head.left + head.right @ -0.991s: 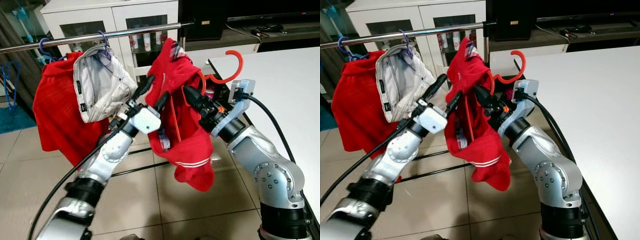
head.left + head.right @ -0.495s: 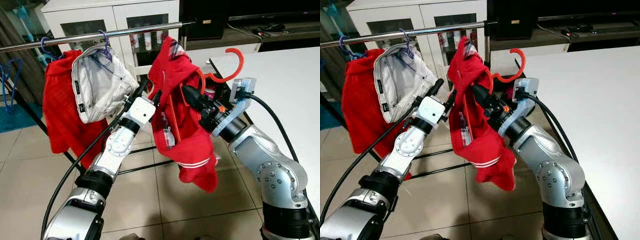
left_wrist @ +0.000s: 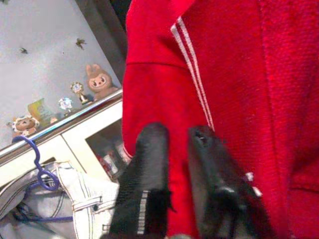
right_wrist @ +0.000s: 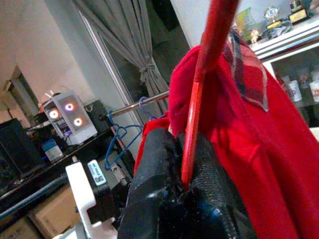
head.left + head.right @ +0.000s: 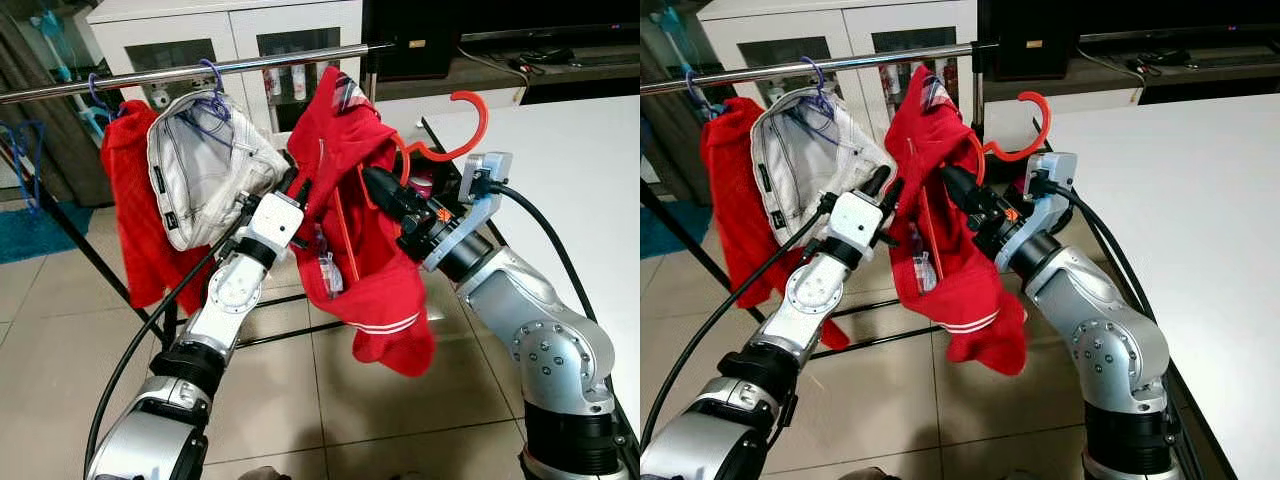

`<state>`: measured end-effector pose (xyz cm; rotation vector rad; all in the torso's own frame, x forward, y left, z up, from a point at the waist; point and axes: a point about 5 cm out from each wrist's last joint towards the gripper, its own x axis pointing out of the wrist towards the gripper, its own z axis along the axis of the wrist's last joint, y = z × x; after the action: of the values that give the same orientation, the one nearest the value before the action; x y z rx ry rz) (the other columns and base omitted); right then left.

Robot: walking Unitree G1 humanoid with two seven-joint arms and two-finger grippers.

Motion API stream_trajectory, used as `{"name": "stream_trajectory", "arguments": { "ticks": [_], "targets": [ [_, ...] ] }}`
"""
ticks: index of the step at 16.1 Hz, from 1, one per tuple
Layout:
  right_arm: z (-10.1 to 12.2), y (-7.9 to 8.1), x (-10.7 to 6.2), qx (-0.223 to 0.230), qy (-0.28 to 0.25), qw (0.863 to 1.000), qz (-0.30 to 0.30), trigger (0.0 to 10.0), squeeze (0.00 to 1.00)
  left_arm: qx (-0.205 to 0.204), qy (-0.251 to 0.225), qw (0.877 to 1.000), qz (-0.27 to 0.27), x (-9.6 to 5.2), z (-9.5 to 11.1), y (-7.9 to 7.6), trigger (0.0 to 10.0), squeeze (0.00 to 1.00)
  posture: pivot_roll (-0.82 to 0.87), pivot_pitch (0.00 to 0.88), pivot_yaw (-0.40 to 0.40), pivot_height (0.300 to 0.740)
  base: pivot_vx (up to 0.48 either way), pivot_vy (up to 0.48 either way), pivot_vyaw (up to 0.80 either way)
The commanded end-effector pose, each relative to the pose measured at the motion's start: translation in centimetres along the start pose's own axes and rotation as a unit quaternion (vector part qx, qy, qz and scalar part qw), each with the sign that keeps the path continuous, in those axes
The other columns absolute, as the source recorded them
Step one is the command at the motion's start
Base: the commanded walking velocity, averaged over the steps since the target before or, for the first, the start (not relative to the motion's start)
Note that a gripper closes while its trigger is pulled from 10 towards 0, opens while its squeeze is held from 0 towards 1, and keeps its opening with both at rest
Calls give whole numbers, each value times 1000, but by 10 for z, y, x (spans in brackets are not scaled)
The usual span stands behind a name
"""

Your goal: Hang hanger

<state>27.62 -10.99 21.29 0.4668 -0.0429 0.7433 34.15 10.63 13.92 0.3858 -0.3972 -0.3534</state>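
Head stereo pair: high, looking forward and down, rail point(image 5: 200, 70) at 11 o'clock, white table point(image 5: 560, 160) at 2 o'clock. Wrist cameras: close along own fingers onto red garment point(image 3: 224, 99), shared with head views.

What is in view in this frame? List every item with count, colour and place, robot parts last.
Rail: 1, silver, running across the top, in front of the cabinet.
Red garment: 1, red with white stripes, on the orange hanger, held up below the rail.
Orange hanger: 1, orange, hook pointing right, not yet on the rail.
White garment: 1, white, hanging from the rail on a purple hanger.
Second red garment: 1, red, hanging from the rail behind the white one.
Cabinet: 1, white with glass doors, behind the rail.
Table: 1, white, on the robot's right.
Left gripper: against the red garment, fingers slightly apart.
Right gripper: shut on the orange hanger.
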Motion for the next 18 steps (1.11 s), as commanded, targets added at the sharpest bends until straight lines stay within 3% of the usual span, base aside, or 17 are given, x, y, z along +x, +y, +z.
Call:
{"name": "stream_trajectory", "arguments": {
  "ticks": [1,7,8,12,16,18],
  "targets": [
    [10,10,2,-6,-23,999,27,10000,0,-3,2,1000,2,-1,-1,4,0,0,-105,0,81,740,0,0,0],
    [8,9,0,-7,-21,1000,22,10000,0,-31,37,998,-34,-13,-10,1,0,0,-106,0,93,740,0,0,0],
    [6,7,-2,-11,-17,1000,17,10000,0,-37,61,996,-55,-18,-14,4,0,0,-101,0,95,740,0,0,0],
    [2,7,-5,-10,-12,1000,17,10000,0,-41,78,996,-23,-22,-13,35,0,0,-83,0,90,740,0,0,0],
    [0,7,-4,-10,-6,1000,20,10000,0,-91,67,992,-61,-25,-4,40,0,0,-70,0,82,740,0,0,0],
    [0,7,-3,-10,-6,1000,21,10000,0,-139,61,987,-62,-26,0,40,0,0,-71,0,87,740,0,0,0]
  ]
}}
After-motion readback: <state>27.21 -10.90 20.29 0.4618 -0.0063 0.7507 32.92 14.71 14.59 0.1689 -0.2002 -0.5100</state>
